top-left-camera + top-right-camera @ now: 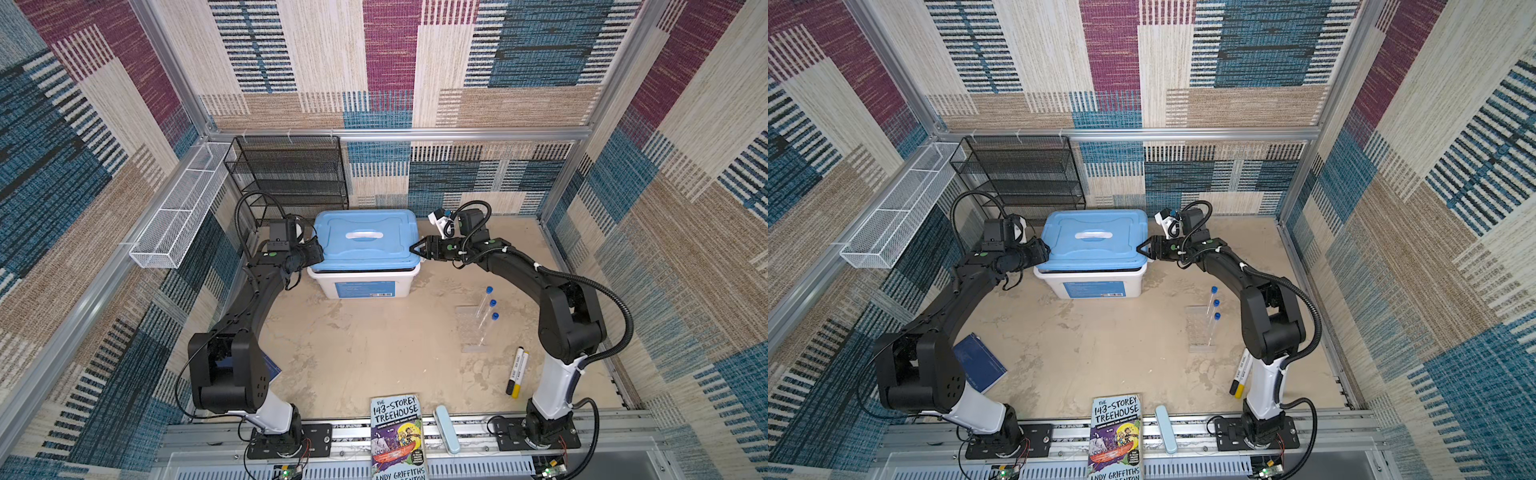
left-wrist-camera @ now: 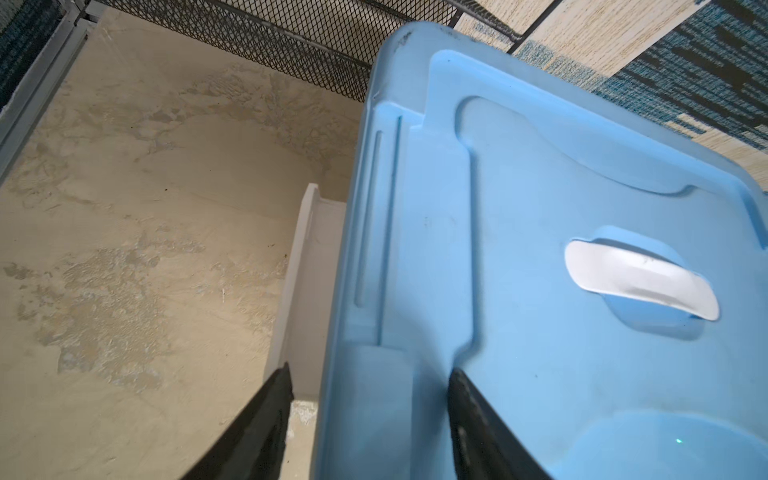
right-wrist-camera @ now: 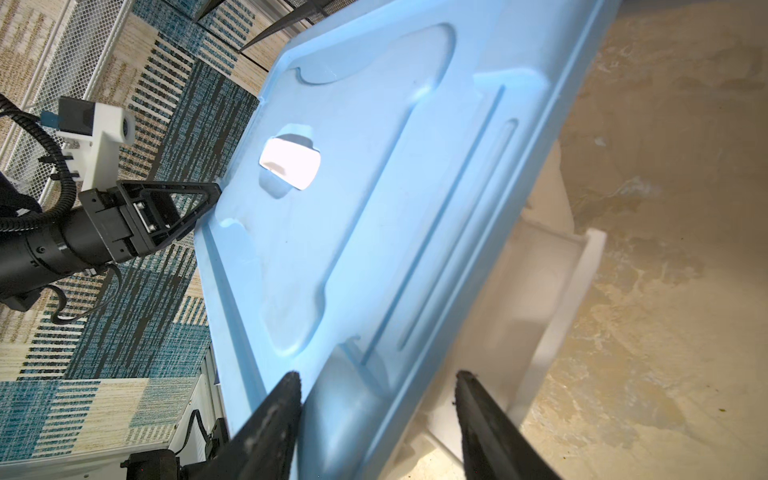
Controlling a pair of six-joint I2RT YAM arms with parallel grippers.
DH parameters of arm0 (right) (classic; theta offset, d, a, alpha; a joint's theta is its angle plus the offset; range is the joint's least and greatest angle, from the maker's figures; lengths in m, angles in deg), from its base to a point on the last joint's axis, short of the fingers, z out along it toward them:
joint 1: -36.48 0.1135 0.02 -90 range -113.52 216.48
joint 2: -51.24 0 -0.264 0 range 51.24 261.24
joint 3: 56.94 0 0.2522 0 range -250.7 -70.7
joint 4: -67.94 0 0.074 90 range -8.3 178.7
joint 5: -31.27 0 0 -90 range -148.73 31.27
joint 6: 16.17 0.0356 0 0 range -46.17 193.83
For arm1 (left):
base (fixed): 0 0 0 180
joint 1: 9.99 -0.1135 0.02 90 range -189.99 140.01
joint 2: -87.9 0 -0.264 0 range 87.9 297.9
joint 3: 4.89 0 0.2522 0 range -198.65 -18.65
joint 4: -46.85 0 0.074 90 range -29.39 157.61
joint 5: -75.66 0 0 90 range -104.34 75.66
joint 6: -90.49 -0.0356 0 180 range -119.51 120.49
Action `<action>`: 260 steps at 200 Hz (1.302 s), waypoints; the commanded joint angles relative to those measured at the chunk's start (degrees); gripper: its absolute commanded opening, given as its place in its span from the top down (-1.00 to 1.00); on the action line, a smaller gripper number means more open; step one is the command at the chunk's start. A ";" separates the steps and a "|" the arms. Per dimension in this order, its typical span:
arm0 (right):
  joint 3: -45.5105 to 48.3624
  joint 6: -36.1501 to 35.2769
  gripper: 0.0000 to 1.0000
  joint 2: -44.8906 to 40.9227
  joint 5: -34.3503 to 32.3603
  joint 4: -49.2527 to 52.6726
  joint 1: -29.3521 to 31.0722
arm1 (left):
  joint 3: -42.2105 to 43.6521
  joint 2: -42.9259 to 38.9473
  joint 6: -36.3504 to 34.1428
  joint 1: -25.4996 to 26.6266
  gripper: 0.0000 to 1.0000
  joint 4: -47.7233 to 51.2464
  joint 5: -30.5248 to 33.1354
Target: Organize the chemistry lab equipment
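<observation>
Treehouse book [image 1: 397,436] at table's front edge, not yours | left gripper [image 2: 370,372], right gripper [image 3: 378,374]: jaws apart astride blue lid [image 1: 365,249] ends, likely for level lift | blue-capped tubes [image 1: 486,318] in clear rack [image 1: 468,332] near right edge

We see a lidded bin at the far middle of the table, with smaller things near and to the right.

The lid [image 1: 374,255] sits on the bin [image 1: 361,286], which stands on the table [image 1: 353,357] just before the mesh shelf [image 1: 291,174]. The wire basket [image 1: 178,220] hangs on the left wall. The left gripper [image 1: 319,250] is at the bin's left edge, the right gripper [image 1: 413,248] at its right edge. Near and right of the bin are the capped tubes [image 1: 485,318], at the rack [image 1: 468,328], and nearer still the markers [image 1: 516,372]. A book [image 1: 397,436] lies at the near edge with a case [image 1: 446,428] just right of it, and a second book [image 1: 980,361] lies near left.
</observation>
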 commanded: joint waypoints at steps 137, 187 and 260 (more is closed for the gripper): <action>3.37 -2.20 -0.25 -3.25 -5.29 5.30 2.22 | 10.07 -7.16 4.96 -0.68 0.15 -0.78 0.25; 3.88 -2.06 -0.25 -4.25 -6.15 5.67 2.22 | 12.33 -9.05 8.05 -0.63 0.19 -0.77 -4.24; 5.00 -1.58 -0.25 -4.96 -5.58 5.95 2.39 | 14.98 -12.09 8.63 -0.77 0.39 -0.94 -2.98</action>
